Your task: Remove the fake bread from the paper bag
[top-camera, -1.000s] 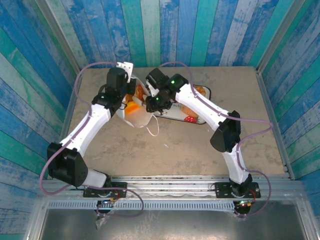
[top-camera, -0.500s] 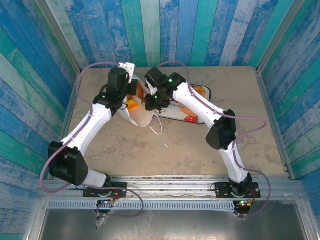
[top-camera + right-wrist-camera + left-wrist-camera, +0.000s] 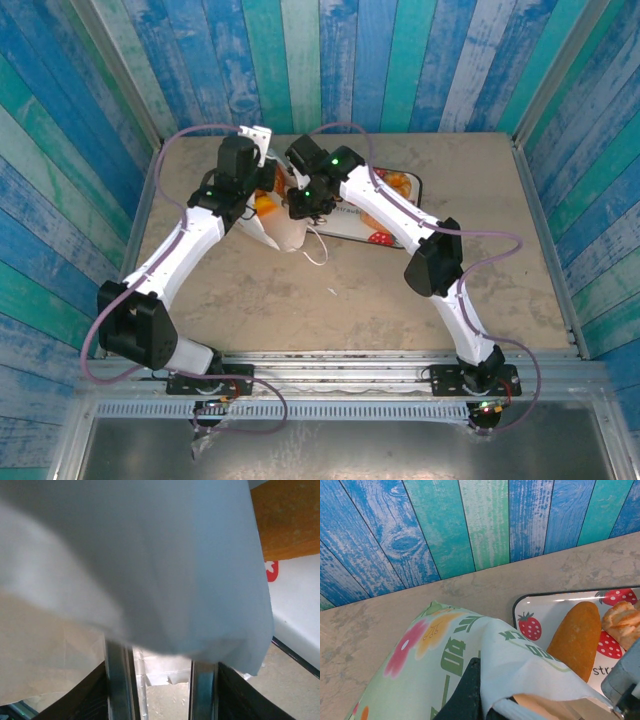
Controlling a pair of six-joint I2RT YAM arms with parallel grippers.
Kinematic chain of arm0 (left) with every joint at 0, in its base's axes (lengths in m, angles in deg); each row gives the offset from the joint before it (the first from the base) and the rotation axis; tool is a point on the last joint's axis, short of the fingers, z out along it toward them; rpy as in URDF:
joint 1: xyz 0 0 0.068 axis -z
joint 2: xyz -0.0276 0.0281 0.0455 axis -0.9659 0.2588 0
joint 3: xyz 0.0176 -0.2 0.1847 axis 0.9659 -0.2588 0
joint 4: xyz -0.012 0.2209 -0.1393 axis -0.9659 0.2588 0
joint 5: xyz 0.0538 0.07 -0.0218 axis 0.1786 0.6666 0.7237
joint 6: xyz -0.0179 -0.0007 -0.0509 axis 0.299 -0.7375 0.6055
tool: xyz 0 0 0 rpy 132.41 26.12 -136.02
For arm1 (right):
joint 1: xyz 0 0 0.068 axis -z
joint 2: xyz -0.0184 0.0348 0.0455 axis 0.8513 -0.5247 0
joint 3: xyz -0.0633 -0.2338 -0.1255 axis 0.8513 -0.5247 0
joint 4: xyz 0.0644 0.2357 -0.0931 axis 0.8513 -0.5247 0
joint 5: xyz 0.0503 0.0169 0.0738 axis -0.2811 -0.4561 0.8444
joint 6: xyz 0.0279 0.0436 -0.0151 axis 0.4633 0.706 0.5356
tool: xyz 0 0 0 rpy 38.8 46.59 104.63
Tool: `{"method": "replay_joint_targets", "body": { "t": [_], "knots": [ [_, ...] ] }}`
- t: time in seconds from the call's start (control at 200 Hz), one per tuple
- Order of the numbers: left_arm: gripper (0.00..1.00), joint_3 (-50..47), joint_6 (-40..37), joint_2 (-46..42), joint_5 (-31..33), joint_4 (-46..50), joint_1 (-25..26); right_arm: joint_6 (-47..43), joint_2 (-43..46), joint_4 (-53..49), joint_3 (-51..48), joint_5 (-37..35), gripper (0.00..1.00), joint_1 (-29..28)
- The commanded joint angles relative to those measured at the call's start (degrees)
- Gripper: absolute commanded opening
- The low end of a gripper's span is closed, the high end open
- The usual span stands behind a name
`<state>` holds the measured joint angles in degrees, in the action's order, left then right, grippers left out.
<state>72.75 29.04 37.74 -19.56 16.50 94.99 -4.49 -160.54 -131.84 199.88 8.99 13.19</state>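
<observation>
The white paper bag (image 3: 285,230) stands left of the tray, its printed side (image 3: 435,655) close below the left wrist camera. My left gripper (image 3: 252,192) (image 3: 480,697) is shut on the bag's upper edge, one dark finger (image 3: 465,690) showing under the paper. Orange fake bread (image 3: 263,205) shows inside the bag's mouth. My right gripper (image 3: 298,205) (image 3: 160,652) is at the bag's right side, jaws apart. White bag paper (image 3: 150,555) drapes over its fingertips, and bare table shows between the fingers (image 3: 117,680). A long loaf (image 3: 577,640) and a croissant (image 3: 622,625) lie on the tray.
The white strawberry-print tray (image 3: 345,228) (image 3: 535,611) lies right of the bag, more bread (image 3: 395,182) at its far end. Blue and green plank walls close in the back and sides. A cord handle (image 3: 318,255) trails onto the table in front of the bag.
My right gripper has come down a little at the bag. Its jaws have narrowed a little. The left gripper keeps its hold.
</observation>
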Motion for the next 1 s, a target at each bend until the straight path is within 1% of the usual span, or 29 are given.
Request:
{"method": "replay_joint_targets", "body": {
  "t": [0.0,0.085,0.185,0.356,0.486,0.721,0.997],
  "knots": [
    [0.02,0.7,0.0,1.7,-1.4,-3.1,0.7,0.3,-1.0,2.0,2.0,-1.3,0.43,0.4],
    [0.02,1.0,-0.2,2.0,-0.9,-2.7,0.8,-0.1,-0.9,2.0,2.3,-1.5,0.39,0.3],
    [0.02,1.4,-0.2,2.5,0.5,-2.2,0.8,-0.6,-0.3,1.9,2.0,-1.8,0.30,0.3],
    [0.02,2.6,0.7,4.0,3.6,-0.4,0.8,-1.5,1.2,2.0,1.3,-2.3,0.17,0.1],
    [0.02,3.5,1.8,5.3,4.6,0.5,0.8,-2.5,2.6,1.9,0.8,-2.3,0.08,-0.5],
    [0.01,5.4,4.8,7.2,7.7,2.0,0.8,-4.2,6.7,2.0,-2.3,-3.5,0.03,-2.0],
    [0.02,7.0,7.5,8.2,10.5,3.0,0.5,-5.0,13.0,1.9,-7.9,-3.4,0.01,-3.1]
  ]
}}
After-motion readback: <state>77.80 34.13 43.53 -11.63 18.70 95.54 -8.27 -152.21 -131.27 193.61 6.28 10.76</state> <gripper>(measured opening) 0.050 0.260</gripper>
